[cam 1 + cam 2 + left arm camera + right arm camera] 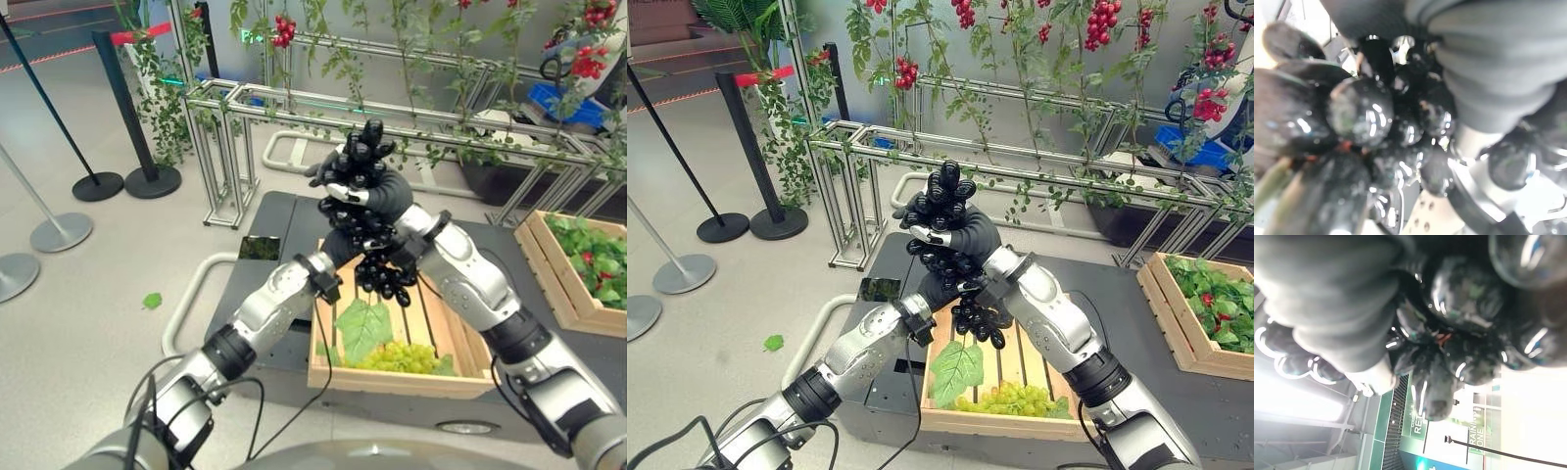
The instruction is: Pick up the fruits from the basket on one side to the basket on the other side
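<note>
A long bunch of black grapes (pixel 364 147) hangs in the air above a wooden crate (pixel 392 380), its lower end dangling near the crate's far rim. My right hand (pixel 390 191) is shut on the upper part of the bunch, fingers curled round it. My left hand (pixel 341 247) comes up from below and presses into the middle of the bunch, half buried among the berries. Both wrist views show the glossy grapes (pixel 1361 112) (pixel 1469 289) right against the cameras. Green grapes (pixel 402 357) lie in the crate, and a large leaf (pixel 362 328) hangs from the black bunch over it.
A second wooden crate (pixel 549 264) with green leaves and red fruit stands to the right on the same dark platform (pixel 274 225). A metal frame with vines (pixel 294 108) runs behind. Stanchion posts (pixel 137 117) stand on the floor at left.
</note>
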Available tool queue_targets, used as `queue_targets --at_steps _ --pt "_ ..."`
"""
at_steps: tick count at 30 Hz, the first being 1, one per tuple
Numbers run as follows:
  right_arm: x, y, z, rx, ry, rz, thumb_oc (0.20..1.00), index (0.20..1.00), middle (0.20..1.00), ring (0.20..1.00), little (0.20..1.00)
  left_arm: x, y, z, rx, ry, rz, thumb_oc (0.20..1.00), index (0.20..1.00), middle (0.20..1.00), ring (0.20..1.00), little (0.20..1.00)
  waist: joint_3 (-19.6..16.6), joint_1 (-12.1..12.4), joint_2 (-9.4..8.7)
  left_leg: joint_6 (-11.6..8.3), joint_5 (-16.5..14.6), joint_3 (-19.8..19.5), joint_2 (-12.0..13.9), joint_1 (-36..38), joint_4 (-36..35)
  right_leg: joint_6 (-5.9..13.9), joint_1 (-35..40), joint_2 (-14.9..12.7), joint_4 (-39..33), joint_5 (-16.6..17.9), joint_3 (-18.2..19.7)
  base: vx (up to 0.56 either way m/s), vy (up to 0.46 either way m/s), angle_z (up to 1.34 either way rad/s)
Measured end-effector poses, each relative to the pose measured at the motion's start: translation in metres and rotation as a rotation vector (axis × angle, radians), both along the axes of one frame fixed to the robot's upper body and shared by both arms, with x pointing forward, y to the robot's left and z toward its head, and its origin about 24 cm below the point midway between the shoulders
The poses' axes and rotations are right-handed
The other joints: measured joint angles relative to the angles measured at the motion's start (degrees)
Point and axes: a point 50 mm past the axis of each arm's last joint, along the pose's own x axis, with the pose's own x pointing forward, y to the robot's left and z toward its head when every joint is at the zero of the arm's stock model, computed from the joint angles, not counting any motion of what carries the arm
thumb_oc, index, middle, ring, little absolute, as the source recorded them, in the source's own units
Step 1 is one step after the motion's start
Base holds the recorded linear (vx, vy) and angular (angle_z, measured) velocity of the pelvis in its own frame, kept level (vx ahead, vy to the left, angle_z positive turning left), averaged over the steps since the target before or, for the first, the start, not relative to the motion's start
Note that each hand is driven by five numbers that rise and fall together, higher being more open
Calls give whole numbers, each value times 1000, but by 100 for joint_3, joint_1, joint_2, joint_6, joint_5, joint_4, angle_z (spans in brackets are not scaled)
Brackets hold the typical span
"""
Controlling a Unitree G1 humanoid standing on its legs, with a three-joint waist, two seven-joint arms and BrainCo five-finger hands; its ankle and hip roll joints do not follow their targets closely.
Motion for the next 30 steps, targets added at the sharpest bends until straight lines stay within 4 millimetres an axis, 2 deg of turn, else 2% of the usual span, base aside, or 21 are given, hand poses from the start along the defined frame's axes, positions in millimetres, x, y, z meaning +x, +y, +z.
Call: queue_targets --at_steps 3,6,7,9,11,14,18,23,30 --pt "0 0 0 6 2 5 1000 1000 1000 1000 1000 -1 0 -2 -1 6 2 200 200 200 200 200 1 1 -2 0 0 0 0 0 0 0 1 0 0 0 0 0 0 0" --pt "-2 -7 -2 -14 -3 -1 1000 1000 1000 1000 1000 1 12 -6 -20 26 49 200 200 200 200 200 2 23 -8 0 -1 -2 0 -3 -1 1 1 -1 0 -1 -2 0 0 0" --pt "-4 -23 -4 -17 -4 -45 1000 1000 1000 1000 1000 2 27 -6 -57 37 103 200 200 200 200 200 9 25 -25 0 -2 -1 6 -2 0 0 0 0 -1 -2 -2 0 0 0" --pt "-3 -37 -4 -29 -5 -95 1000 1000 1000 1000 1000 8 46 -3 -64 38 162 200 200 200 200 200 11 -14 -33 0 -1 5 4 -8 -1 -1 -14 3 0 0 6 0 0 0" --pt "-16 -78 -12 -2 3 -224 1000 1000 1000 1000 1000 4 83 3 -174 9 314 200 200 200 200 200 10 44 -58 2 -20 -8 4 3 -3 8 7 -5 -1 -23 -7 0 0 0" --pt "-16 -114 -24 -17 49 -397 1000 1000 1000 1000 1000 4 108 3 -174 3 394 200 200 200 200 200 19 28 -87 3 -19 -7 -9 -6 -3 10 -2 -12 -1 -22 -9 0 0 0" --pt "-22 -148 -34 -1 92 -567 1000 1000 1000 1000 1000 -2 117 0 -159 3 400 200 200 200 200 200 28 43 -106 7 -23 -8 -18 -7 -4 17 -5 -21 -1 -26 -9 0 0 0" --pt "-30 -165 -47 33 129 -670 1000 1000 1000 1000 1000 -9 124 -8 -184 37 442 200 200 200 200 200 35 -11 -105 7 -23 0 -11 -3 -4 17 -6 -16 -2 -26 -3 0 0 0" --pt "-40 -187 -63 119 173 -811 1000 1000 1000 1000 1000 -14 144 -2 -234 5 522 200 200 200 200 200 51 -18 -88 6 -25 13 -14 1 -4 39 -31 -17 -3 -40 10 1 9 0"
